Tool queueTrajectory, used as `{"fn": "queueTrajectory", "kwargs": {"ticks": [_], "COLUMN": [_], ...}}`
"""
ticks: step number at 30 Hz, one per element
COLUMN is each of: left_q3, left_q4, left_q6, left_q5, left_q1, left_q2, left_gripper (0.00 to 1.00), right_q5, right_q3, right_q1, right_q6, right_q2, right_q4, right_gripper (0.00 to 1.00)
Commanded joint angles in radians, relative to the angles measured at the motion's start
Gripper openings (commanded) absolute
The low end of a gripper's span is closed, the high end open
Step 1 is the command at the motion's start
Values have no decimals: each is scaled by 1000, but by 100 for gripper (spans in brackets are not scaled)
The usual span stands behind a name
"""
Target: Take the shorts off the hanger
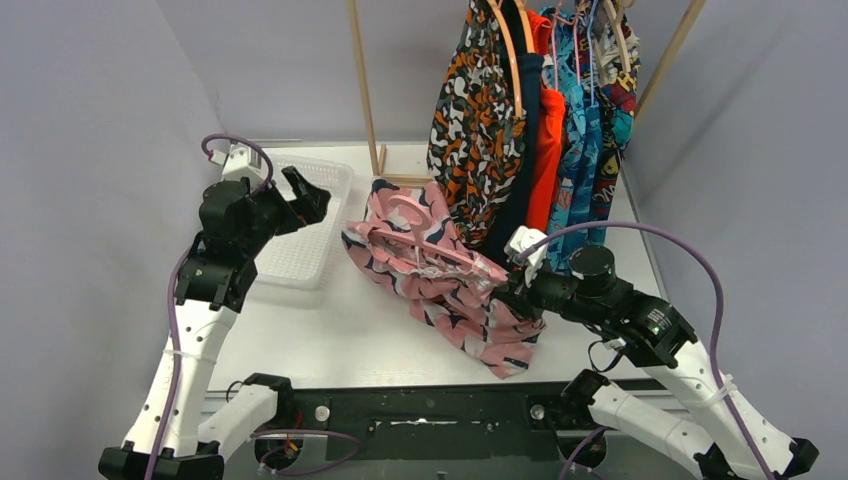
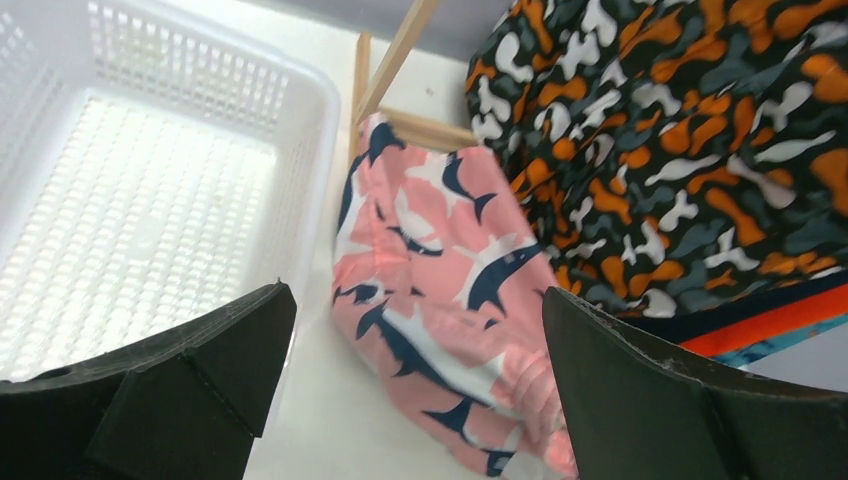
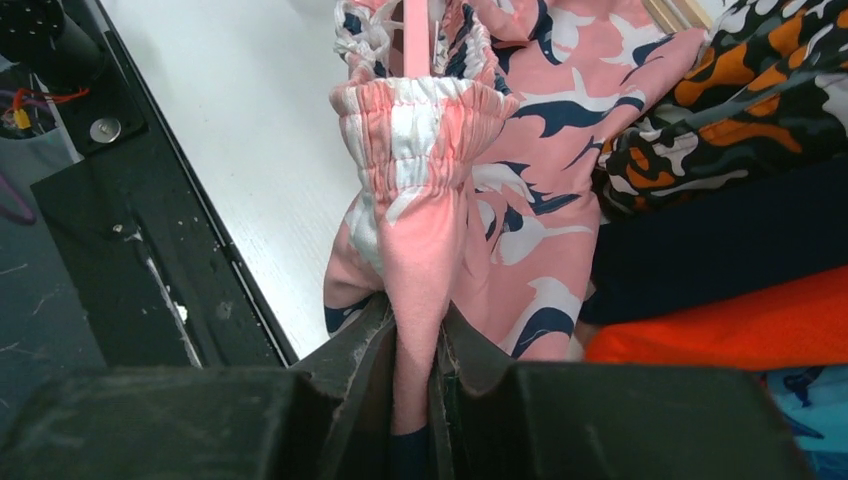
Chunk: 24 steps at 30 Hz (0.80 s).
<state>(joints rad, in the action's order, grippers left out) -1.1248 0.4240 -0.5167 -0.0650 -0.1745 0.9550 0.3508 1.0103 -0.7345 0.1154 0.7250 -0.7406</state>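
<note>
The pink shorts (image 1: pixel 440 285) lie crumpled mid-surface, toward the near edge, and the pink hanger (image 1: pixel 412 222) appears to sit in their waistband. The right gripper (image 3: pixel 415 345) is clamped on a fold of the fabric below the elastic band. The left gripper (image 1: pixel 306 194) hangs with its jaws wide apart over the white basket (image 1: pixel 300 262) by the left edge. Pulling the shorts off seems to be the step in hand. Next, the left gripper likely needs to pin the hanger while the right draws the fabric clear.
</note>
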Motion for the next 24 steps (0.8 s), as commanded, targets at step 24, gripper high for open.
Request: {"fn": "queueTrajectory", "kwargs": {"ticks": [24], "left_q3": [0], "left_q4": [43], "left_q6": [-24], "left_q5": [-339], "left_q1": [-10], "left_q2": [-1], "left_gripper": [95], "right_q5": [-51], "right_q3": [126], "right_q1": [-18], "right_q6": [40], "right_q2": [63], "right_q4": [-112], "right_gripper": [0]}}
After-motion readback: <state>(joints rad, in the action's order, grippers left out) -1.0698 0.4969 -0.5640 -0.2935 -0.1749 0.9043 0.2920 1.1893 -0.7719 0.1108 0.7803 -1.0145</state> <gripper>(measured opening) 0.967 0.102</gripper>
